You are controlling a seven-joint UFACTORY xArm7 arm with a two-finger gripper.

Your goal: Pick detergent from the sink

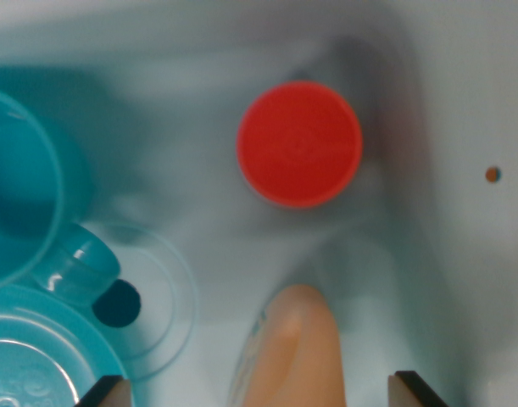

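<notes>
The detergent, a peach-orange plastic bottle [292,348], stands in the pale white sink basin [199,102], seen from straight above, blurred. My gripper [259,392] hangs spread wide and empty, one fingertip [106,392] at the wrist view's left of the bottle body, the other at its right, neither touching. A teal translucent cup [21,203] and a teal round plate [30,356] sit close on the wrist view's left, by the dark drain hole [117,303]. I judge this the approach step. Next I'd descend, keeping the bottle centred and the left finger clear of the plate, then close.
</notes>
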